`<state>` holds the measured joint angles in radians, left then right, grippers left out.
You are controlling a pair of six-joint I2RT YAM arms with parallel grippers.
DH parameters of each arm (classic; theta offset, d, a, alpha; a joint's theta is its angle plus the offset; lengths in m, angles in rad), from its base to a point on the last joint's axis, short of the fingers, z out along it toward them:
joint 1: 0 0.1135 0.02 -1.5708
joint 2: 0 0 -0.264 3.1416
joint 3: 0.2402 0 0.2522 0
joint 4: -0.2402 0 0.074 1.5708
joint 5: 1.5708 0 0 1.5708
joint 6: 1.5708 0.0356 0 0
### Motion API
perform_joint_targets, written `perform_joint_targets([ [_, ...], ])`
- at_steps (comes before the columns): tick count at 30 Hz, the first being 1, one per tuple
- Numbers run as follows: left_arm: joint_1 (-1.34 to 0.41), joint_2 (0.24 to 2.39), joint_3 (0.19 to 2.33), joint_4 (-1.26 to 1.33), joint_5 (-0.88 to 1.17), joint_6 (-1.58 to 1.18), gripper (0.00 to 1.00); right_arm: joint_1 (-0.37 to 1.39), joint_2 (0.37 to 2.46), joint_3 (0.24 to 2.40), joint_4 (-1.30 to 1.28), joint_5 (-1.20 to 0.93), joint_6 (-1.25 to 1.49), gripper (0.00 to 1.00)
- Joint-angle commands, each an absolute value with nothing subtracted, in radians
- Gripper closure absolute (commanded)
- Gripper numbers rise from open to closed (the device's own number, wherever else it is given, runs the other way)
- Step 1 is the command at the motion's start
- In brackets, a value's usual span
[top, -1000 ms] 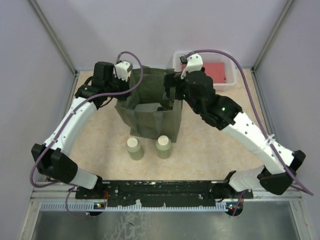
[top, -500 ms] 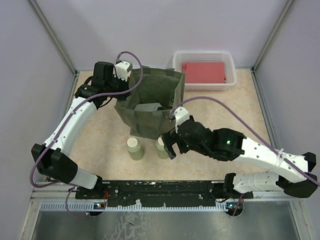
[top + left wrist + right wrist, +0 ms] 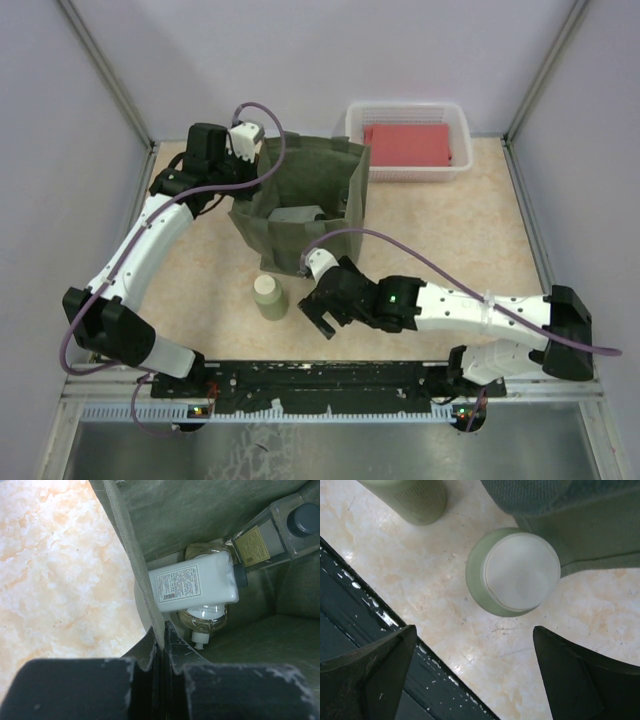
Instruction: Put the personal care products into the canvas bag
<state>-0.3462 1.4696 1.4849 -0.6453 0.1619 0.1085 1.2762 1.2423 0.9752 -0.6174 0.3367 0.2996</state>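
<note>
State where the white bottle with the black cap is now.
In the left wrist view, the white bottle lies on its side inside the canvas bag, resting over a clear yellowish bottle.

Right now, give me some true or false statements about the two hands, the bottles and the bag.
The left hand pinches the rim of the canvas bag. True.
The right hand is shut on a green bottle. False: it is open above that bottle, not touching it.
The white bottle lies inside the bag. True.
Both green bottles are in the bag. False: that one and the other green bottle stand on the table, outside it.
</note>
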Motion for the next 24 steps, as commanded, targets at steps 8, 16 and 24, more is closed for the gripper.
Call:
perform_joint_targets([
  [8, -0.34, 1.435, 1.496, -0.65, 0.16, 0.109, 1.0, 1.199, 1.297, 0.928, -0.392, 0.313, 0.126, 0.01],
  [16, -0.341, 1.437, 1.504, -0.653, 0.148, 0.109, 1.0, 1.146, 1.323, 0.911, -0.339, 0.287, 0.077, 0.01],
  [24, -0.34, 1.443, 1.497, -0.651, 0.145, 0.11, 1.0, 1.144, 1.386, 0.901, -0.269, 0.253, 0.091, 0.01],
])
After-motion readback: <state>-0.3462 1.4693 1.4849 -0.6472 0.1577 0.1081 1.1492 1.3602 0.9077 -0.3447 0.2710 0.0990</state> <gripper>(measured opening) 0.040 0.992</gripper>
